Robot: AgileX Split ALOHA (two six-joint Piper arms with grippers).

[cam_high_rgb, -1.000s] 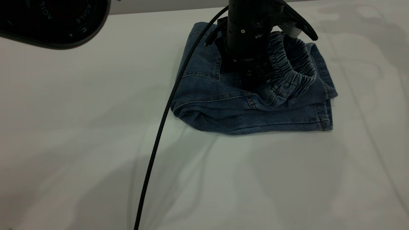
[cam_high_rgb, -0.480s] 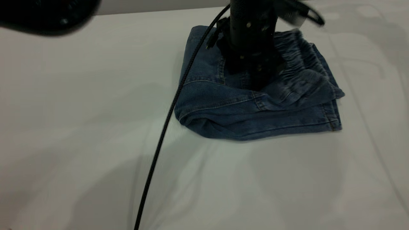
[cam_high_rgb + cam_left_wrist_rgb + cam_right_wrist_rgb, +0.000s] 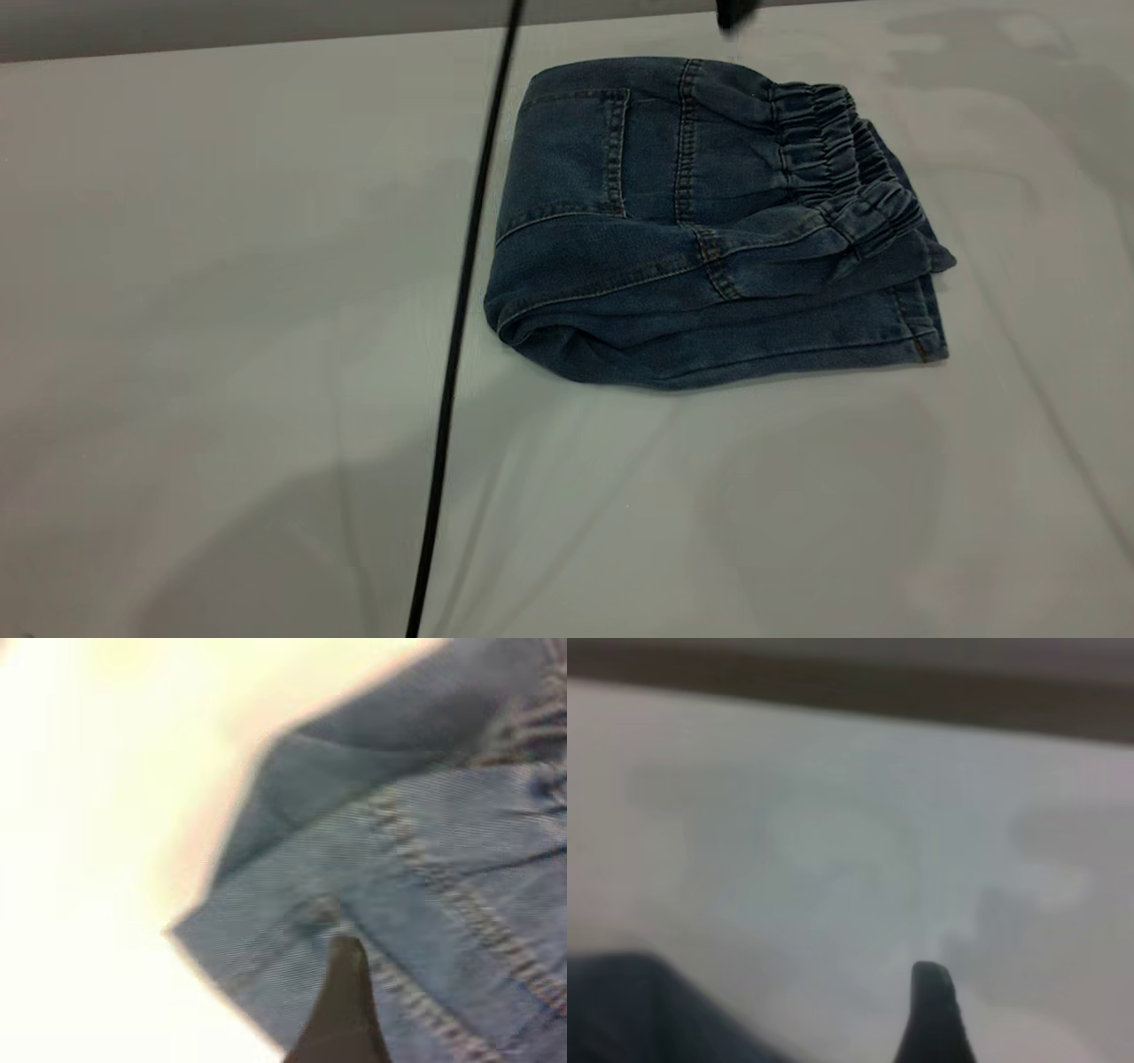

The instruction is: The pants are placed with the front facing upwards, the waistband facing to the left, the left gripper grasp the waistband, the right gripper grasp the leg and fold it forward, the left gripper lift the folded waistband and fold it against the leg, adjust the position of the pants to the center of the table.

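Observation:
The blue denim pants (image 3: 673,266) lie folded in a compact bundle on the white table (image 3: 221,354), right of middle and toward the far edge. The ruched waistband (image 3: 833,151) rests flat on top, at the bundle's right side. My left gripper (image 3: 438,1001) hovers well above the denim (image 3: 461,859); one dark finger (image 3: 344,1001) shows, nothing is beside it, and it holds nothing. My right gripper (image 3: 1010,1001) is over bare table (image 3: 833,859), one finger (image 3: 932,1010) showing, with a corner of the denim (image 3: 638,1010) nearby. Only a black scrap of arm (image 3: 735,13) shows in the exterior view.
A black cable (image 3: 461,292) hangs across the exterior view from the far edge to the near edge, just left of the pants. Bare tabletop stretches left of and in front of the bundle.
The left arm has lifted off the pants and left the exterior view at the top. The waistband lies flat on the legs. The dark shape at top left is gone.

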